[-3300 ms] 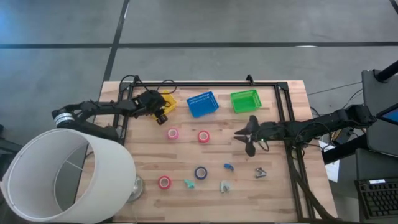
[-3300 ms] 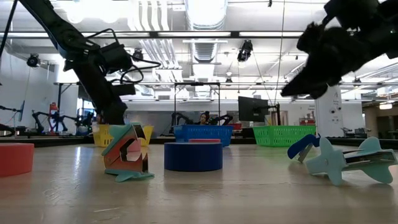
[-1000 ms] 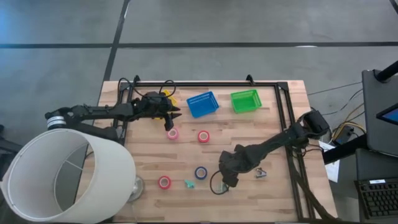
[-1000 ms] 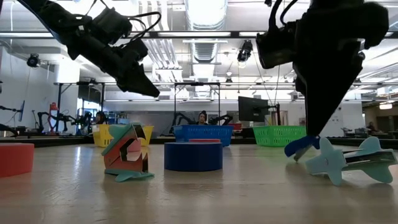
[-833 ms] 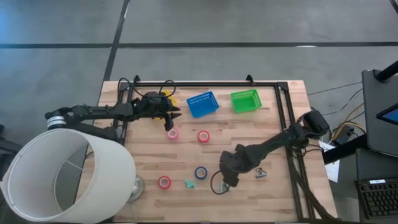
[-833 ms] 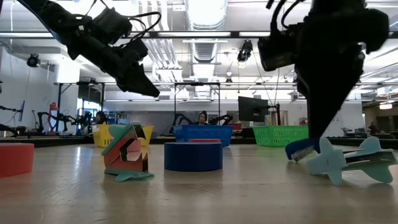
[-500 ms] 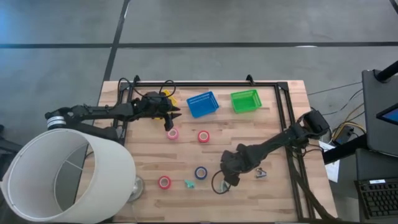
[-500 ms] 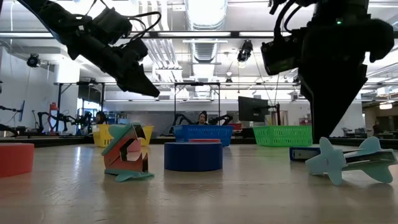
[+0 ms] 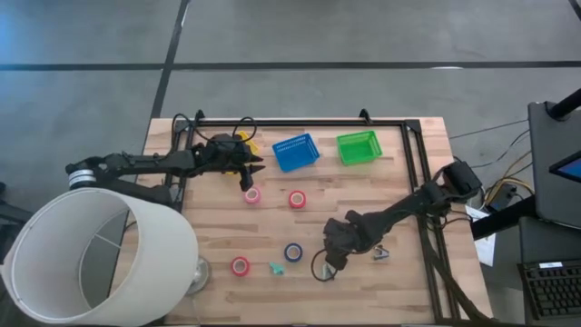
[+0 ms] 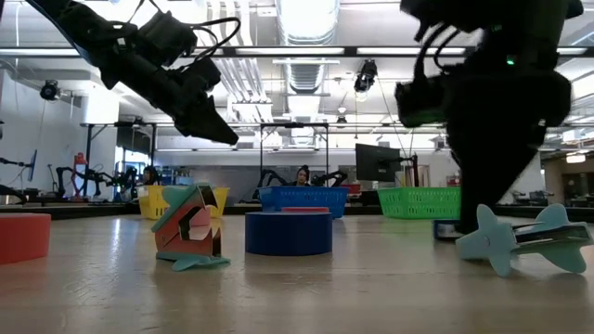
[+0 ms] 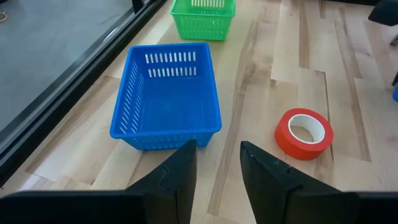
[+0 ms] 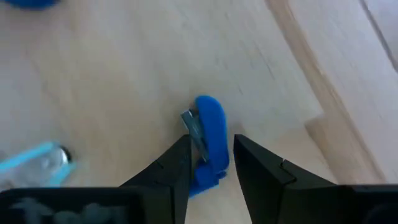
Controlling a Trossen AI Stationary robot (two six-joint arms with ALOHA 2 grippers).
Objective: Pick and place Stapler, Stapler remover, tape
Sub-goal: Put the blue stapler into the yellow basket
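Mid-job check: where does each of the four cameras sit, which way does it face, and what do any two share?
High: overhead, straight down; both arms.
Low: table height, level into room; both arms overhead.
Left wrist: past the left gripper at the blue basket.
Right wrist: past the right gripper at the blue stapler remover.
Shared: blue basket shows in high too.

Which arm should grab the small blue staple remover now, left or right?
Right. Its tool is open, with the blue staple remover lying between its fingers. The left tool hovers far off, beside the blue basket.
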